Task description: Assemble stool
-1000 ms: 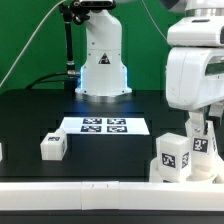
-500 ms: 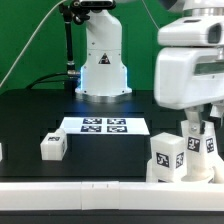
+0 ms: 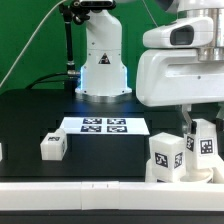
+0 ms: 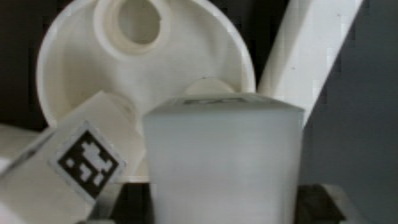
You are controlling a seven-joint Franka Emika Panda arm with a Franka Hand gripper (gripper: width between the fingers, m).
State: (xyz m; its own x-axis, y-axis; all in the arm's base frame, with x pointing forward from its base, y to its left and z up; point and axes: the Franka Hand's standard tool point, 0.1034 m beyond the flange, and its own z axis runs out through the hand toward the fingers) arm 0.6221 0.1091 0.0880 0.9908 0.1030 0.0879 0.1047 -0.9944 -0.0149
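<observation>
My gripper [image 3: 200, 132] hangs at the exterior view's right, shut on an upright white stool leg [image 3: 206, 146] with a tag on its side. In the wrist view the same leg [image 4: 222, 150] fills the gap between my dark fingers [image 4: 139, 206], and my gripper [image 4: 228, 210] closes on both its sides. Below it lies the round white seat [image 4: 107, 80] with an oval hole. A tagged white block [image 3: 168, 155] stands beside the held leg and also shows in the wrist view [image 4: 75, 160]. Another loose leg [image 3: 52, 146] lies far off at the exterior view's left.
The marker board [image 3: 103, 126] lies flat mid-table in front of the robot base [image 3: 103, 65]. A long white wall strip [image 3: 70, 190] runs along the near edge. A white slanted bar [image 4: 324, 50] shows beside the seat in the wrist view.
The wrist body has swung toward the exterior view's left and looms larger. The held leg has stayed at about the same height. The loose leg and marker board have not moved.
</observation>
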